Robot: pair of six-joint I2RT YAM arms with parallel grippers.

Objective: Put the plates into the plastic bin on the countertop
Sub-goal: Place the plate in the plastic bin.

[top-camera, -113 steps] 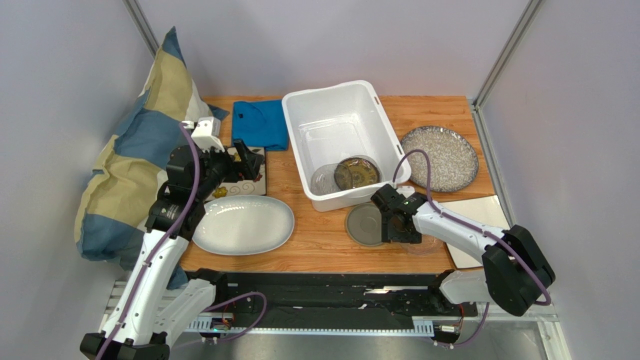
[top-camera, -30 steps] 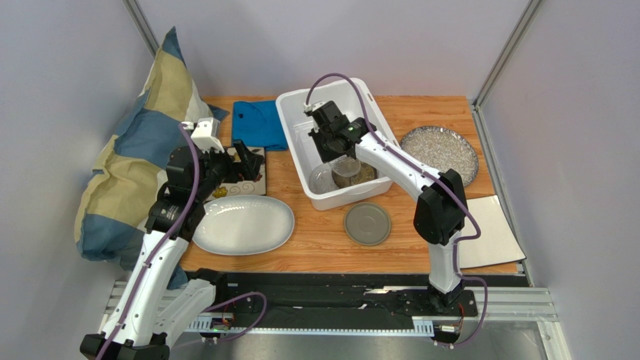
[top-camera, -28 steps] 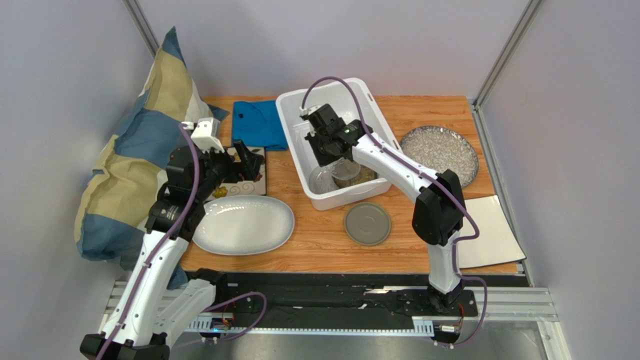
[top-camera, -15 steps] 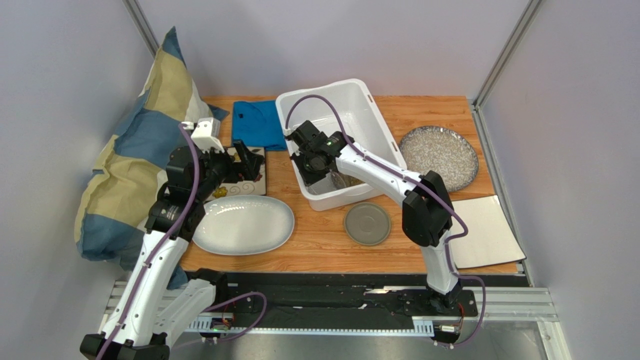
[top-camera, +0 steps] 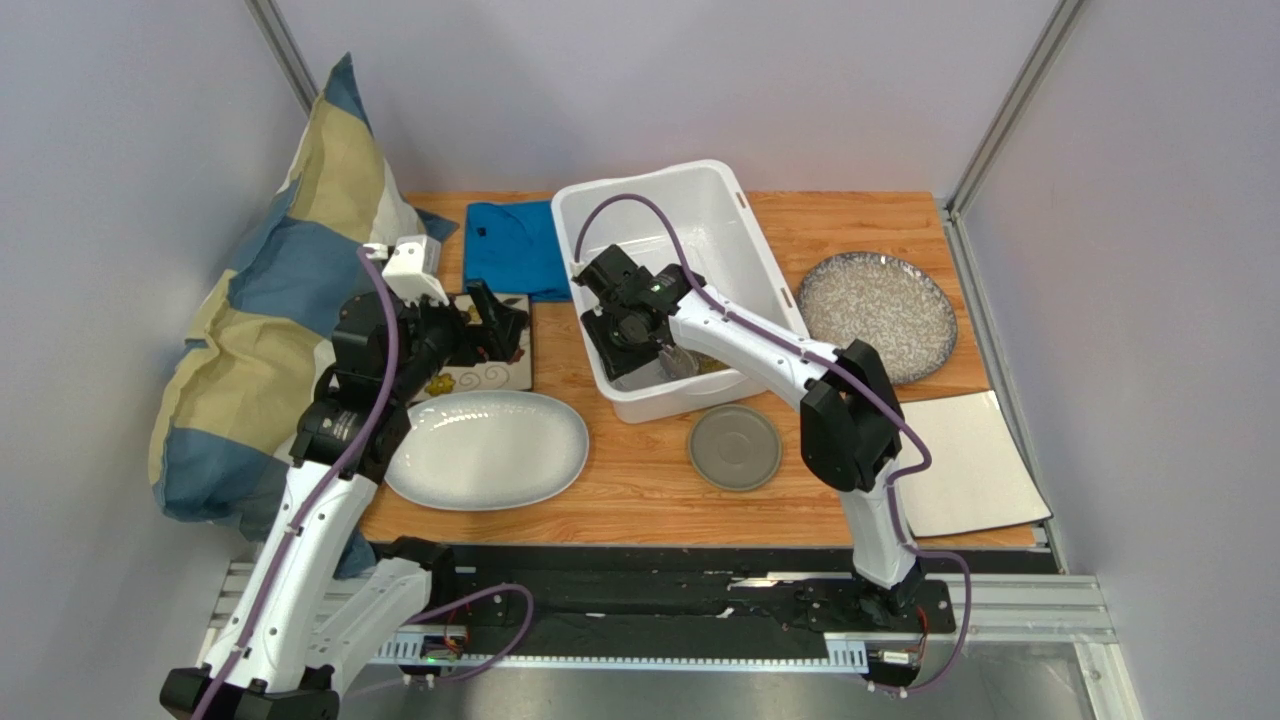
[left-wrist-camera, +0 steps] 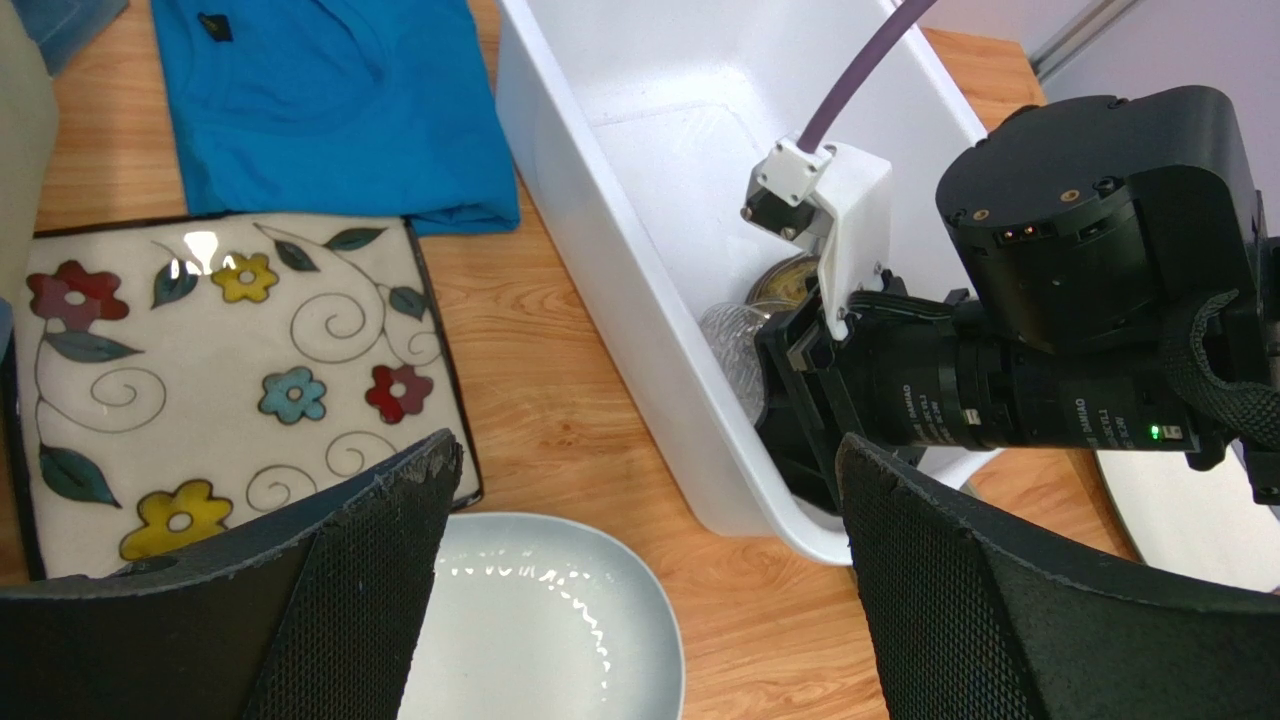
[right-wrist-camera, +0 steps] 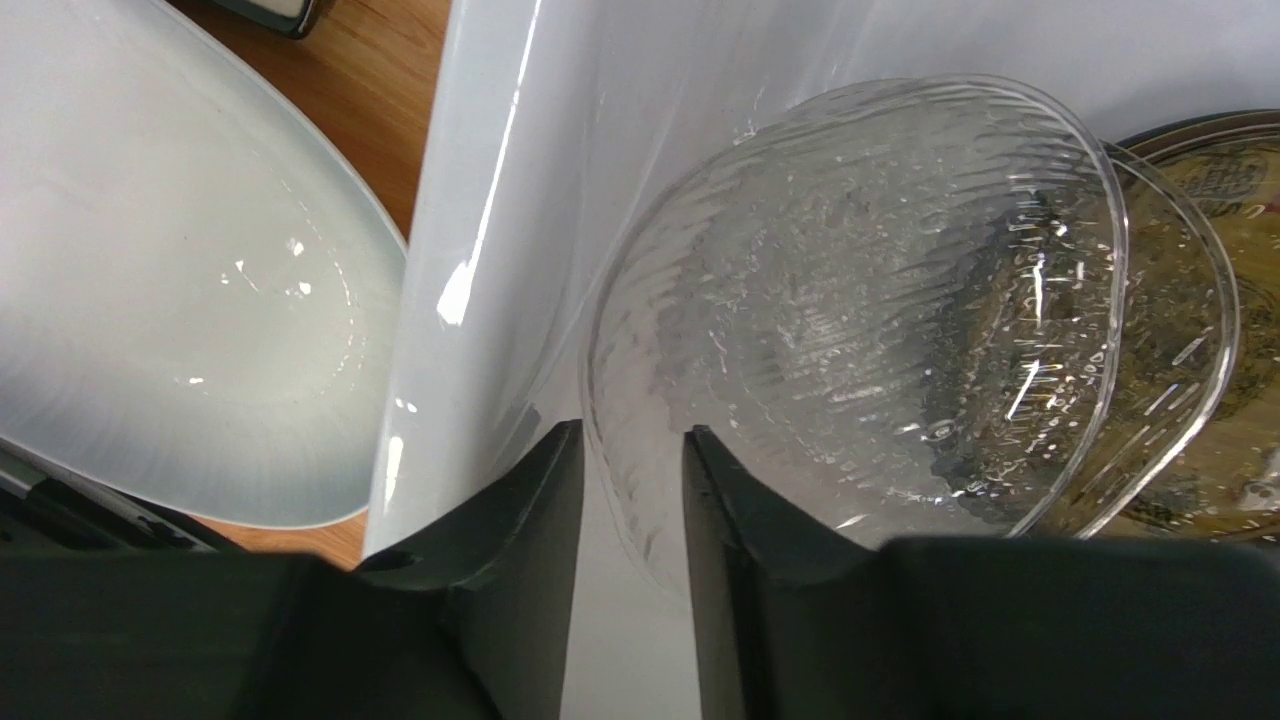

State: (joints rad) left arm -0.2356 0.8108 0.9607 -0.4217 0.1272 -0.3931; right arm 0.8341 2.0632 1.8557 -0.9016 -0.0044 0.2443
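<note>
We see the right jaws opening, having just let go of the rim of a ribbed clear glass plate (right-wrist-camera: 872, 300), inside the white plastic bin (top-camera: 718, 240) at its near-left corner, overlapping a gold-flecked dark plate (right-wrist-camera: 1229, 158). Left of the bin, the left jaws hang wide open above the floral square plate (left-wrist-camera: 211, 375) and white oval platter (top-camera: 489, 447). A small grey round plate (top-camera: 735, 447) lies on the surface (top-camera: 646, 488) just before the bin.

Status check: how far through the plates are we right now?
Done: a dark plate and a clear plate lie in the bin. In hand: nothing; the right hand, inside the bin, has just released another glass plate. Left: oval platter, floral square plate, small grey plate, speckled round plate and white square plate, all on the countertop. The left hand is open.
</note>
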